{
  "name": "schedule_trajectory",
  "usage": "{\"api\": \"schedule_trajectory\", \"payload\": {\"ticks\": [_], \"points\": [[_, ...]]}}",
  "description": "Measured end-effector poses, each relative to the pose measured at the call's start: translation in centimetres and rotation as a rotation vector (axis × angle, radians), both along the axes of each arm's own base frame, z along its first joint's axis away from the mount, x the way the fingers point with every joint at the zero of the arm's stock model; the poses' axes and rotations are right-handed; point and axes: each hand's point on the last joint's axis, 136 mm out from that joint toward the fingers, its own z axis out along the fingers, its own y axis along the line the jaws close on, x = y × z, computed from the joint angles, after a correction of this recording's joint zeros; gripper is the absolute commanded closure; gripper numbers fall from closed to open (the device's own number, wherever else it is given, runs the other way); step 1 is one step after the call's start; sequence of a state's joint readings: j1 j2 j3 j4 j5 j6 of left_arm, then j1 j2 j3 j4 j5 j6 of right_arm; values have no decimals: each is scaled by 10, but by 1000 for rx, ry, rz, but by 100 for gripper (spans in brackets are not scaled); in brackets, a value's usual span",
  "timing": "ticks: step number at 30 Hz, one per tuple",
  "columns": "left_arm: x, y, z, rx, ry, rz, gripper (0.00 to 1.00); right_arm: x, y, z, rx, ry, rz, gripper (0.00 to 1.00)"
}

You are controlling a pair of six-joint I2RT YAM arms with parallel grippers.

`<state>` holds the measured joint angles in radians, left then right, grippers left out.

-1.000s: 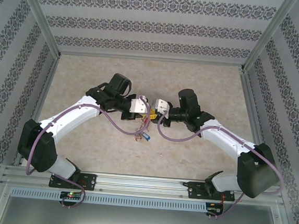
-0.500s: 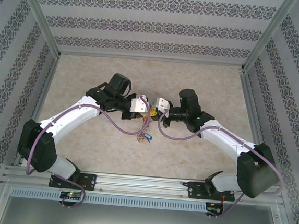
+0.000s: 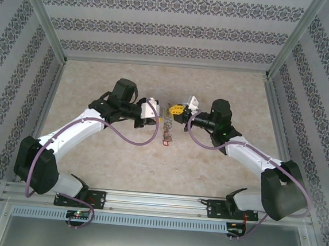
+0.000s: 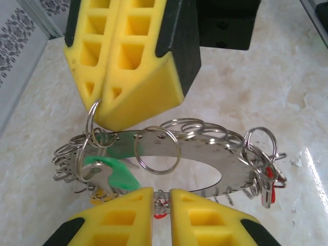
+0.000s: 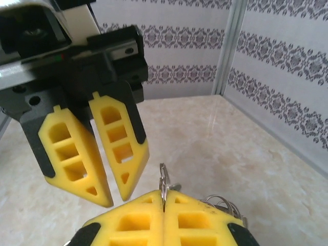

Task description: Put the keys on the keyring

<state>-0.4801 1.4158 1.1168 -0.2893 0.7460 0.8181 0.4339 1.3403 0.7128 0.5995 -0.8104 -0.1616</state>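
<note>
The keyring (image 4: 205, 146) (image 3: 167, 130) is a flat grey metal ring fringed with small split rings, and it hangs over the table between the two grippers. My right gripper (image 5: 164, 197) is shut on one small split ring (image 4: 92, 115) at the keyring's edge. A key with a green tag (image 4: 120, 177) hangs just below that spot. A red tag (image 4: 271, 187) dangles on the opposite side. My left gripper (image 4: 162, 197) faces the keyring's near rim with a narrow gap between its yellow fingers. Seen from the right wrist, the left gripper (image 5: 115, 197) has nothing between its tips.
Beige marble-patterned tabletop (image 3: 225, 88) enclosed by patterned walls and metal corner posts (image 3: 46, 23). The two grippers sit close, tip to tip, at the table's centre. Purple cables (image 3: 134, 140) loop under both forearms.
Both grippers moved toward the far wall and slightly apart, and the keyring went with them. The right gripper closed. The left gripper's fingers parted a little.
</note>
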Motion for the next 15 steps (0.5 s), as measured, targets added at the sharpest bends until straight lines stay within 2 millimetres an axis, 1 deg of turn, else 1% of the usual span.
{"api": "schedule_trajectory", "payload": {"ticks": [2, 7, 9, 11, 15], "points": [[3, -2, 5, -17, -10, 7, 83, -1, 1, 5, 19, -4, 5, 100], [16, 1, 10, -38, -61, 64, 66, -2, 1, 10, 34, -11, 15, 100], [18, 5, 9, -45, -79, 86, 64, -4, 2, 10, 34, -10, 24, 100], [20, 8, 10, -50, -97, 103, 64, -6, 2, 10, 34, -9, 35, 100], [23, 8, 16, -63, -127, 109, 64, -9, 3, 10, 34, -11, 54, 100]]}}
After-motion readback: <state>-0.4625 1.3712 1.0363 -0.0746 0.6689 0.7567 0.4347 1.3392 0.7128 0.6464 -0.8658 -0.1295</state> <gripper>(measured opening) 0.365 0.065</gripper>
